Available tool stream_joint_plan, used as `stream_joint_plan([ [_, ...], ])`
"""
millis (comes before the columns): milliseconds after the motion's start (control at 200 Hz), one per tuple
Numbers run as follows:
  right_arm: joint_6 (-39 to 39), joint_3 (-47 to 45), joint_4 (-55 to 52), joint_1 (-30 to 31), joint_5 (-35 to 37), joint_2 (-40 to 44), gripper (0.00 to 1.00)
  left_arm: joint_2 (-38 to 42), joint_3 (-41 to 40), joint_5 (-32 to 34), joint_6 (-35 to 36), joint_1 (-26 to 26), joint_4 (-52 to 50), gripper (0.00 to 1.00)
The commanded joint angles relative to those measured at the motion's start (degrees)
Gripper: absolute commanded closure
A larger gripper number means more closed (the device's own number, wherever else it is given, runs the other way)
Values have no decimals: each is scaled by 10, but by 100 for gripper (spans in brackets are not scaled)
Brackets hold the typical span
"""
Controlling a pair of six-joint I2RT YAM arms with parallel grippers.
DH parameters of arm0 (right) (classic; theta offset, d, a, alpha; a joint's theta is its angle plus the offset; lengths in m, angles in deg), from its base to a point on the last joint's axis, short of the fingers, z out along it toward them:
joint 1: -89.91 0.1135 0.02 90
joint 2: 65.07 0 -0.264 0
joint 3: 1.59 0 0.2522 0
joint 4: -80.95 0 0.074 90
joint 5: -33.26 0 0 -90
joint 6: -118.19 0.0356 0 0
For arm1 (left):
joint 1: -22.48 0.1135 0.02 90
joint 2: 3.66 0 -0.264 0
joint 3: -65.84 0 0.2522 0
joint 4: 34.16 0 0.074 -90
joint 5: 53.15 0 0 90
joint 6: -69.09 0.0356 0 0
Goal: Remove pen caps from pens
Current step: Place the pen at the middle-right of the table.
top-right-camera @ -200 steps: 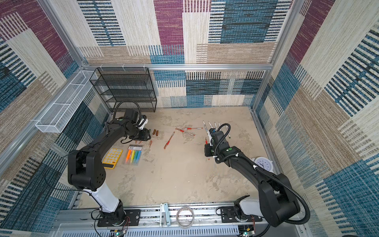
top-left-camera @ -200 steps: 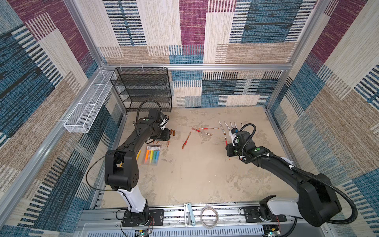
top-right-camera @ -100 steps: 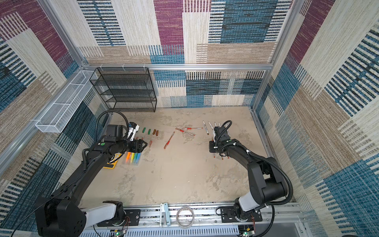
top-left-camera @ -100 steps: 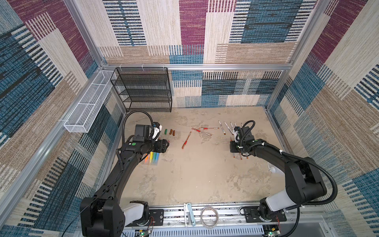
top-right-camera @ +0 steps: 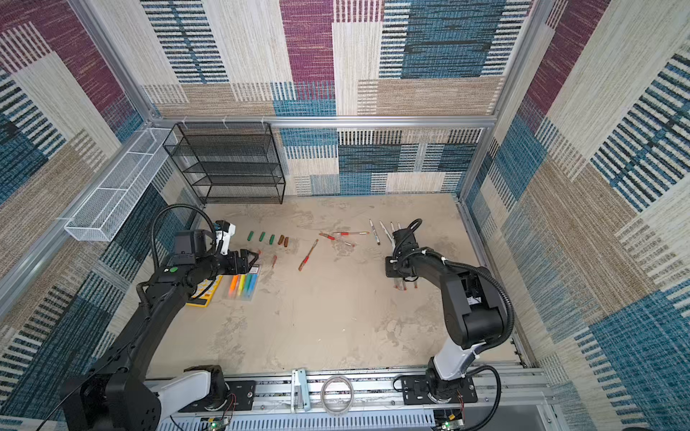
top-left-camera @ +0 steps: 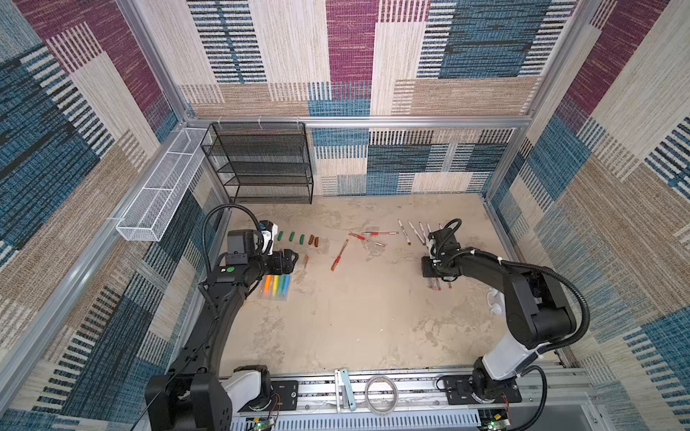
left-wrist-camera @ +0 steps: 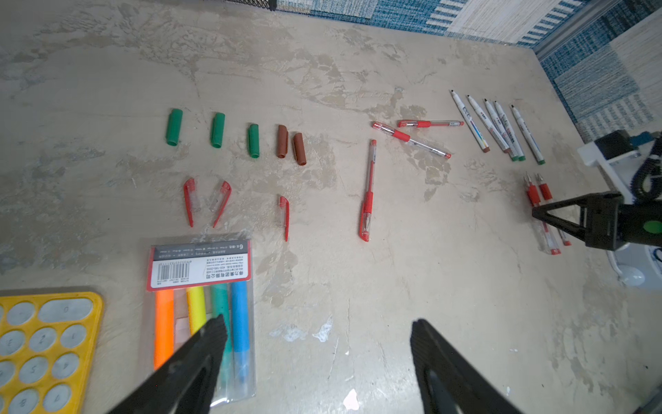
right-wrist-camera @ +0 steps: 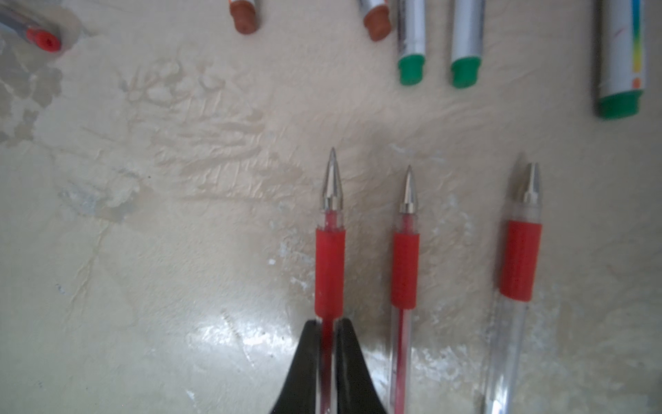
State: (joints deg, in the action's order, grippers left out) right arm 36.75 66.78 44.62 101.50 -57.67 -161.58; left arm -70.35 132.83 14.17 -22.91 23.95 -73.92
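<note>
In the left wrist view, green pen caps (left-wrist-camera: pixel 217 129) and brown caps (left-wrist-camera: pixel 291 145) lie in a row, with three red caps (left-wrist-camera: pixel 221 202) below them. Three capped clear pens (left-wrist-camera: pixel 367 190) lie mid-table, and several white pens (left-wrist-camera: pixel 501 125) lie uncapped beyond. My left gripper (left-wrist-camera: pixel 317 328) stands open and empty by the highlighter pack, also seen in a top view as the left gripper (top-left-camera: pixel 293 259). My right gripper (right-wrist-camera: pixel 329 322) is shut on an uncapped red-grip pen (right-wrist-camera: pixel 329 265), low beside two other uncapped pens (right-wrist-camera: pixel 404 269).
A clear highlighter pack (left-wrist-camera: pixel 200 304) and a yellow calculator (left-wrist-camera: pixel 46 351) lie under the left arm. A black mesh shelf (top-left-camera: pixel 261 164) stands at the back left, with a white wire basket (top-left-camera: pixel 160 190) on the left wall. A white object (top-left-camera: pixel 494 302) sits behind the right arm.
My left gripper has drawn back from the row of caps and opened. My right gripper, still shut on the pen, has moved right and down beside the two uncapped pens.
</note>
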Motion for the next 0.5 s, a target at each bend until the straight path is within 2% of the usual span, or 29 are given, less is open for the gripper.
stream_joint_plan([
  [0,2,7,-5,-1,11,-8,94,1,3,-11,-14,3,7,16],
  [496,9,2,-6,-1,5,3,75,-4,6,-17,-16,6,11,16],
])
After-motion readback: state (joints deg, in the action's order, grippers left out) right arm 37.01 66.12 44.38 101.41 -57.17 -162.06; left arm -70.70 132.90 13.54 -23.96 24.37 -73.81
